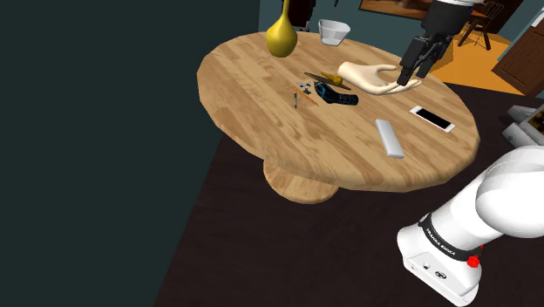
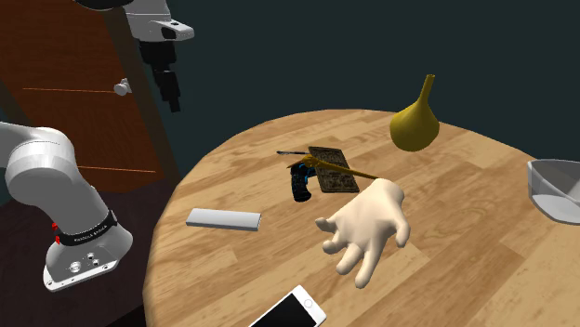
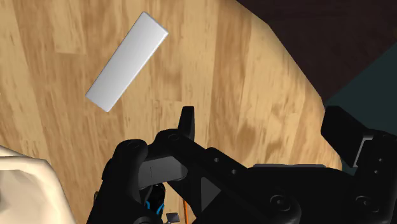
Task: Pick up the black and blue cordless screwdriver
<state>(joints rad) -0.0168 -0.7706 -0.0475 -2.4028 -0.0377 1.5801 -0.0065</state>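
Note:
The black and blue cordless screwdriver [image 1: 336, 95] lies on its side near the middle of the round wooden table [image 1: 261, 113], just beside a pale model hand [image 1: 370, 77]. In the second exterior view the screwdriver [image 2: 300, 181] rests next to a dark flat panel [image 2: 332, 170]. My gripper [image 1: 411, 77] hangs open and empty in the air, to the shoulder view's right of the screwdriver and well clear of it. Seen from the second exterior view, the gripper [image 2: 171, 95] is high over the table's far-left edge.
A yellow long-necked vase [image 1: 281, 35] and a white bowl [image 1: 334, 31] stand at the table's far side. A grey bar [image 1: 391, 138] and a white phone [image 1: 432, 118] lie toward the stand. Small tools [image 1: 305, 89] are scattered beside the screwdriver. The grey bar [image 3: 127, 62] lies below the gripper.

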